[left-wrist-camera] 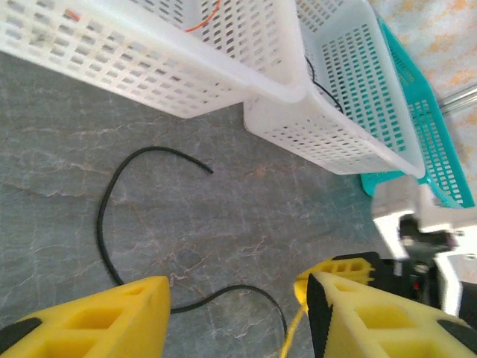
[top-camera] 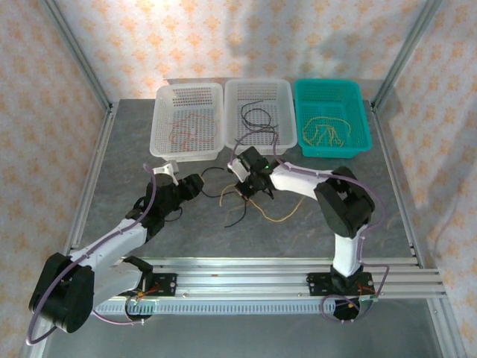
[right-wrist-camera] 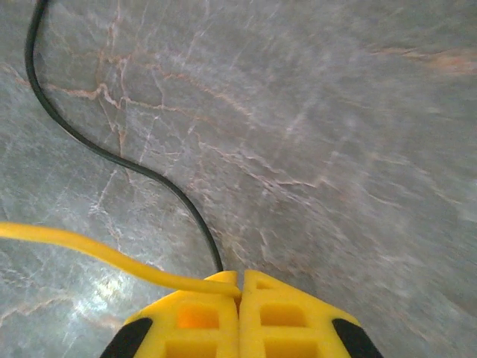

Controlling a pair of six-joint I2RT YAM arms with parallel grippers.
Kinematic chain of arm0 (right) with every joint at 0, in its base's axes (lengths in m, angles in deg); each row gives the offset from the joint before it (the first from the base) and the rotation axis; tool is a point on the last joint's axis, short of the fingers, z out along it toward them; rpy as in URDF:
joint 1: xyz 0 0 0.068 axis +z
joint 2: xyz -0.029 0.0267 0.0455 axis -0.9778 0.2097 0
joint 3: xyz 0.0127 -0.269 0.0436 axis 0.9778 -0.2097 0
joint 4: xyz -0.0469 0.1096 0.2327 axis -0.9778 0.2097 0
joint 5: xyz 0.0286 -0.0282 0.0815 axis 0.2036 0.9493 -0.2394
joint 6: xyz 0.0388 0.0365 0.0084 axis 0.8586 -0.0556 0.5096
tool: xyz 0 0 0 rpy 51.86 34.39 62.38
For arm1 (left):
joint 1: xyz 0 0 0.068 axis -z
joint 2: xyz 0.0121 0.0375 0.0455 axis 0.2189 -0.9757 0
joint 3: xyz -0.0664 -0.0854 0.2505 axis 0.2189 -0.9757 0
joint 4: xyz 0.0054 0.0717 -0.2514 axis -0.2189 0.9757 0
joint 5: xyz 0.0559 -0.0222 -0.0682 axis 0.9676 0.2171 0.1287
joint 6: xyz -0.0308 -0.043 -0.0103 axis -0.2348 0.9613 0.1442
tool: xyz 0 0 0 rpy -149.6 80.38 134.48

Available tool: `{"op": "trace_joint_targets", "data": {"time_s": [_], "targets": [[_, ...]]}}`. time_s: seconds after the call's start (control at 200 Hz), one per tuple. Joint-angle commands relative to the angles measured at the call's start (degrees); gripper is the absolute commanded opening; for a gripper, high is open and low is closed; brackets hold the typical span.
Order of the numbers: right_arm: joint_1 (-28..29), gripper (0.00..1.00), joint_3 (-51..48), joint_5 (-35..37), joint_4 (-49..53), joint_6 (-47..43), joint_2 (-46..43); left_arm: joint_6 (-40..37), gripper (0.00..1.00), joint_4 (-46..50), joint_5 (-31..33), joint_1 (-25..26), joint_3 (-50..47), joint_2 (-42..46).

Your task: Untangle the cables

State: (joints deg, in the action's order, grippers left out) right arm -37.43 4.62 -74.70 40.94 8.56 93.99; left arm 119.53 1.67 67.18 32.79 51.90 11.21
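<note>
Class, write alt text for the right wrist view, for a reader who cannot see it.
Two yellow plastic fingers, shut together, pinch a thin yellow cable trailing left over a grey marbled tabletop. A thin black cable curves to their tips.

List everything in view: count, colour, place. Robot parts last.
left white basket: 1, white, far left of table
middle white basket: 1, white, far centre
teal basket: 1, teal, far right
reddish-brown cables: several, in left white basket
black cables: several, in middle white basket
yellow cables: several, in teal basket
loose black cable: at least 1, on table
loose yellow cable: 1, on table
table: 1, grey marbled
left gripper: 1, yellow fingers, open
right gripper: 1, yellow fingers, shut on loose yellow cable
</note>
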Motion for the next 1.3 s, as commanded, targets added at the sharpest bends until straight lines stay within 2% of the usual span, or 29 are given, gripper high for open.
{"op": "trace_joint_targets", "data": {"time_s": [0.0, 0.15, 0.26, 0.401, 0.606, 0.671, 0.776, 1.061, 1.297], "targets": [[0.10, 0.00, -1.62, 6.19, -2.72, 2.48, -7.83, -2.67, 0.53, -0.86, -0.62, 0.60, 3.86, -0.35], [-0.71, 0.00, -5.00, 9.44, -4.63, 5.57, -15.62, -3.40, 0.53, -0.57, 0.11, 2.14, 6.37, -1.22], [-1.08, 0.00, -6.68, 19.08, -7.51, 14.93, -20.15, -4.10, 0.53, -0.57, 0.88, 3.85, 8.72, -2.90], [-1.36, 0.00, -7.29, 21.67, -8.60, 21.64, -24.17, -4.86, 0.53, -1.07, 1.09, 5.52, 11.48, -6.16], [-2.68, 0.00, -9.03, 23.23, -9.15, 16.71, -26.36, -4.82, 0.53, -3.85, 1.00, 7.97, 14.47, -10.67], [-4.82, 0.00, -7.55, 25.33, -7.32, 18.33, -25.87, -4.82, 0.53, -4.80, 0.94, 8.82, 15.73, -12.40], [-10.04, 0.00, -8.04, 21.36, -9.64, 19.19, -26.69, -4.75, 0.53, -6.31, 0.84, 10.25, 18.21, -15.60], [-24.44, 0.00, 2.45, 19.85, -11.13, 19.49, -18.03, -5.33, 0.52, -8.92, -1.08, 12.53, 29.67, -27.20], [-33.30, 0.00, 19.54, 14.69, -10.51, 18.53, -4.92, -7.01, 0.53, -8.54, -2.41, 13.16, 40.76, -35.45]]}}
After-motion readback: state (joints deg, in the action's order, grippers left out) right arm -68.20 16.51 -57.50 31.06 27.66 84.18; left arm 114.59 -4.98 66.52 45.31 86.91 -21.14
